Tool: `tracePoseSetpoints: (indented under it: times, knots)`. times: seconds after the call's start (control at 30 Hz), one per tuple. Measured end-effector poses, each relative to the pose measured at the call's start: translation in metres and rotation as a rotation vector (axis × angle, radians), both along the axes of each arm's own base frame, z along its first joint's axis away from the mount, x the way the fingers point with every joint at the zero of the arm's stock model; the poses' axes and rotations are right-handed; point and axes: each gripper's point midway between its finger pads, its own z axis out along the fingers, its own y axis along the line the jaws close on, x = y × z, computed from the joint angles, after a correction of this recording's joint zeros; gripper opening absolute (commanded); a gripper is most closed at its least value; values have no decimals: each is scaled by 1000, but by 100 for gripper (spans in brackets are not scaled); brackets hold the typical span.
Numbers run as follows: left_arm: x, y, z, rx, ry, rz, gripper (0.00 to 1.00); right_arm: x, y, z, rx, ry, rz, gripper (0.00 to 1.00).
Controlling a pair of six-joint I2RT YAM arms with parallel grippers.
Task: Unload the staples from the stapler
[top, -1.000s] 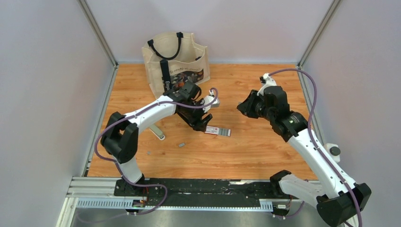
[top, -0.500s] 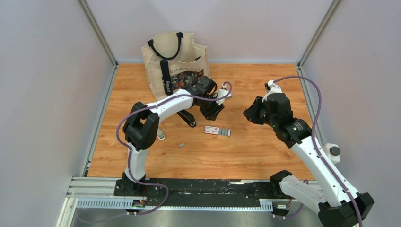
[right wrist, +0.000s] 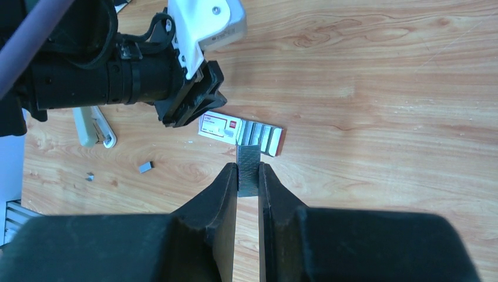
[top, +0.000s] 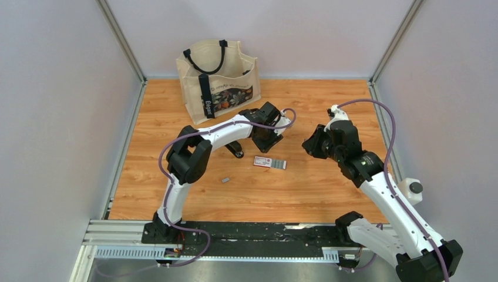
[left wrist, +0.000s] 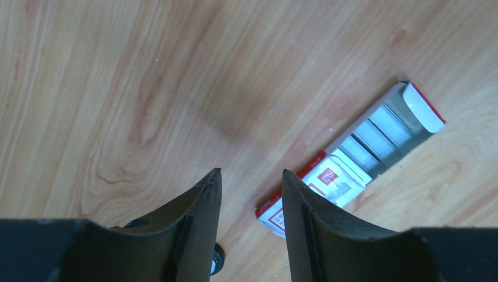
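Note:
My right gripper (right wrist: 248,167) is shut on a short ridged grey strip of staples (right wrist: 248,163) pinched upright between its fingertips; in the top view it hovers right of centre (top: 308,146). The stapler (right wrist: 94,126), pale green over silver, lies on the table at the far left of the right wrist view; in the top view my left arm hides it. Two small loose staples pieces (right wrist: 145,167) (top: 225,180) lie near it. My left gripper (left wrist: 249,173) (top: 265,143) hangs above the wood with its jaws partly apart and nothing between them.
A flat red-and-white packet (top: 270,163) (left wrist: 352,170) with silvery strips showing lies mid-table, just in front of my left fingertips. A beige tote bag (top: 217,76) stands at the back left. Grey walls close in the wooden table (top: 329,194) on three sides.
My left arm swung back and to the right, coming down near the packet, and its jaws narrowed from wide to half apart. The right gripper kept its hold and barely shifted.

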Motion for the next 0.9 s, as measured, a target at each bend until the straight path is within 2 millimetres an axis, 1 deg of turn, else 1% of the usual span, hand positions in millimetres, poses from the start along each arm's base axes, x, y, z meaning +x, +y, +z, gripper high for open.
tracePoseSetpoints:
  times: [0.17,0.33,0.57,0.73,0.9]
  knots:
    - [6,1,-6,25,-4,46,53,-2,1,-1,6,-7,10,9]
    - [0,-1,-15,44,12,57,53,-3,3,-3,18,-16,21,8]
    - [-6,-7,-16,41,20,65,53,-5,6,-7,28,-9,40,8]
    - [-8,-8,-18,44,26,72,52,-5,9,-6,37,-15,50,8]
    - [-9,-7,-25,57,32,75,52,-3,10,-6,39,-20,53,9]
